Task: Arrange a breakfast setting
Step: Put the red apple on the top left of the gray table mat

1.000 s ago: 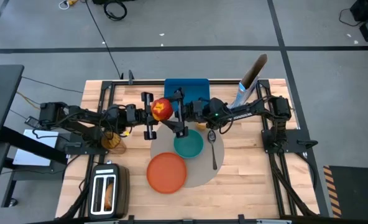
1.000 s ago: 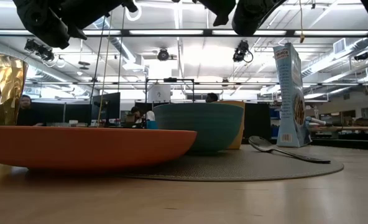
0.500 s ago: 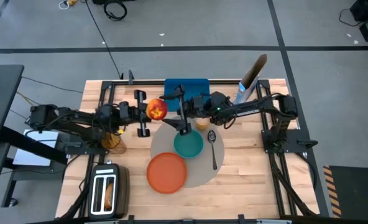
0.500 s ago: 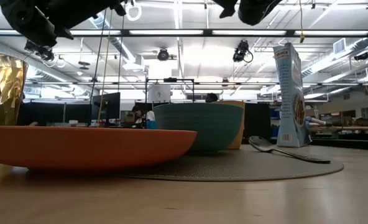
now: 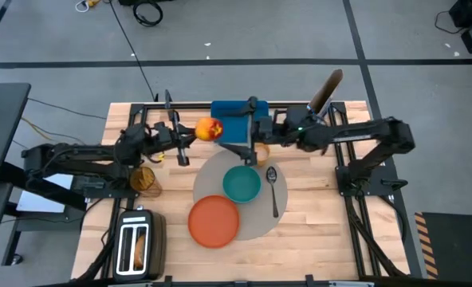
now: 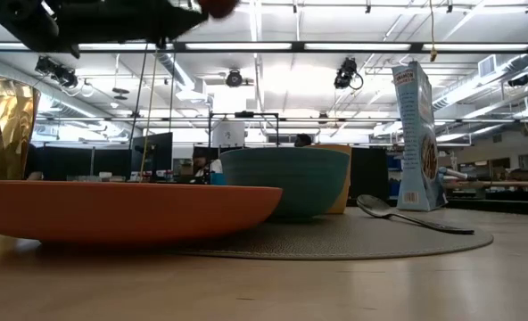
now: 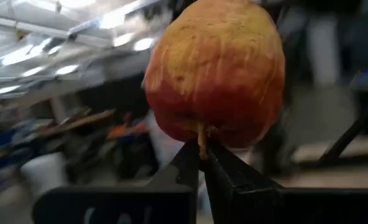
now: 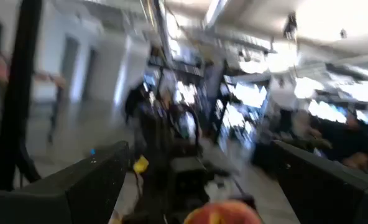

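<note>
Wooden table (image 5: 316, 207) | left hand (image 5: 190, 131) clamps red apple (image 5: 208, 129) | right hand (image 5: 248, 137) spread, empty | no legible writing

Two dark jointed arms, black fingers

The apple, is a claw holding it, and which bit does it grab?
Yes. The left claw holds the red apple up in the air, pinching it at the stem end. The right claw holds nothing.
</note>
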Motion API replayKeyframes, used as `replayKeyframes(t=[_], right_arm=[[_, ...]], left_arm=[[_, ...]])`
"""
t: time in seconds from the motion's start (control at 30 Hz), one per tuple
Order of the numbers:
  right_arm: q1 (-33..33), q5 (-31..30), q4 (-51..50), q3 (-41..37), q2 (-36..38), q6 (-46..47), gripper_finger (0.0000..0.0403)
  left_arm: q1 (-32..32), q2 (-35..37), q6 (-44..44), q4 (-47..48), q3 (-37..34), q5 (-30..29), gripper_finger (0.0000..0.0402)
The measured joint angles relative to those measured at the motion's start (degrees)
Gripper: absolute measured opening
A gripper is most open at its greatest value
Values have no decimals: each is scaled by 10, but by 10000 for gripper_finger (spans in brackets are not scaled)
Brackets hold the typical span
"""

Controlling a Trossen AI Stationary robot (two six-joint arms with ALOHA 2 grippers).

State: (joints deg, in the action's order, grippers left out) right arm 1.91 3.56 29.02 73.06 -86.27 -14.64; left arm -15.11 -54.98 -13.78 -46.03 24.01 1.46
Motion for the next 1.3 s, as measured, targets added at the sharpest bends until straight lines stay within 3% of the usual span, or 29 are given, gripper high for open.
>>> replayKeyframes(t=[0.13,0.3,0.53,0.67,1.0,1.3], right_arm=[[-13,-72,-119,0,49,-28,394],[-29,-148,-244,0,87,-25,394],[-54,-214,-373,0,96,22,394],[-66,-239,-415,0,84,46,394],[-86,-296,-470,0,54,33,394],[-102,-350,-598,0,57,35,389]], left_arm=[[-12,8,-64,101,0,-65,19],[-10,8,-109,181,0,-99,19],[-2,6,-109,291,0,-114,19],[22,6,-107,349,5,-161,19],[86,4,-104,598,115,-242,19],[119,-123,-96,786,257,-252,19]])
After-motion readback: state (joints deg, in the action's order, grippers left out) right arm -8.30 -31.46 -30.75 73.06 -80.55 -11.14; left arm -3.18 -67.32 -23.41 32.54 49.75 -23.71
